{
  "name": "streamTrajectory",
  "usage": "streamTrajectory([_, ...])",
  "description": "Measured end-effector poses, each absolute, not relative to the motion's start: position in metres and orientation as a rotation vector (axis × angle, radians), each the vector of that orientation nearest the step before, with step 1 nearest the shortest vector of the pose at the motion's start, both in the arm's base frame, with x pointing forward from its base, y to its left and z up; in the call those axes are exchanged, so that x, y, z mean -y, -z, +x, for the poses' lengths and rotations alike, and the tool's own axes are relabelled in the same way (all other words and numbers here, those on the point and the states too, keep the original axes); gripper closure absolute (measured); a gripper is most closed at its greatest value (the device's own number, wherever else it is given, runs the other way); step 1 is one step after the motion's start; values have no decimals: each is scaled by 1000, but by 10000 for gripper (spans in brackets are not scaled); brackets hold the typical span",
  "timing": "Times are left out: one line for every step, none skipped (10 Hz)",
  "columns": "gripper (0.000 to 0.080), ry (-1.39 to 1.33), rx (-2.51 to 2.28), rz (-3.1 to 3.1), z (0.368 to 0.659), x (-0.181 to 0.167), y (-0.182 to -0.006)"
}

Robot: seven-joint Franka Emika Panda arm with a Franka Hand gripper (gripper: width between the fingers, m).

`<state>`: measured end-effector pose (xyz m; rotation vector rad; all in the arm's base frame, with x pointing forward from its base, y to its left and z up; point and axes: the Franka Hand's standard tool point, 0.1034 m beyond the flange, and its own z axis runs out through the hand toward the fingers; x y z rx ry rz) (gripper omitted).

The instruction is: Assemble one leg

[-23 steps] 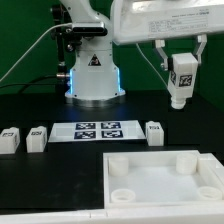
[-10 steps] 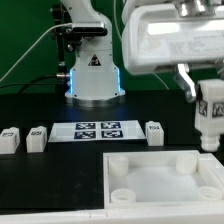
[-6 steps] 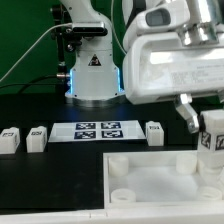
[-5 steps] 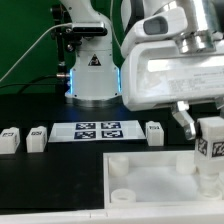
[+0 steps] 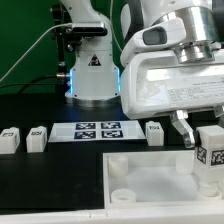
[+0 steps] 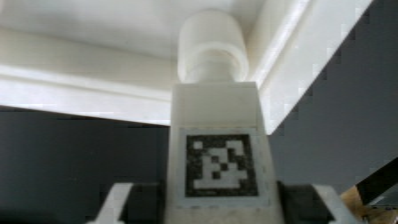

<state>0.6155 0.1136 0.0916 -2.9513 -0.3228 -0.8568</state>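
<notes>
My gripper (image 5: 209, 150) is shut on a white leg (image 5: 209, 157) with a black-and-white tag on its face. It holds the leg upright over the right side of the large white square panel (image 5: 150, 180), low above the panel's surface near a corner socket; contact cannot be told. In the wrist view the leg (image 6: 221, 130) fills the middle, tag toward the camera, its round peg end pointing at the panel's corner socket, with the dark fingers (image 6: 150, 200) pressed on both sides. Three more legs stand on the table: one (image 5: 154, 132) behind the panel, two (image 5: 36, 138) (image 5: 10, 139) at the exterior view's left.
The marker board (image 5: 98, 130) lies flat between the loose legs, behind the panel. The robot base (image 5: 92, 70) stands at the back on the black table. The panel has round sockets at its corners, one at its near left (image 5: 119, 194).
The gripper has carried the leg down and toward the exterior view's right, from high above the table to low over the panel's right side. The other parts have not moved.
</notes>
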Motion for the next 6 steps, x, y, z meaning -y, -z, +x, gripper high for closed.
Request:
streamTrajectory([506,844,325,-2954,613,-114,-86])
streamTrajectory([506,833,326,-2957,611,-115,-80])
streamTrajectory([506,842,327,-2953,609,-115,-76])
streamTrajectory([506,846,327,-2952,610,-115,-76])
streamTrajectory([506,851,327,-2950,610,-116,-76])
streamTrajectory([506,876,327,-2942,612,-117,-76])
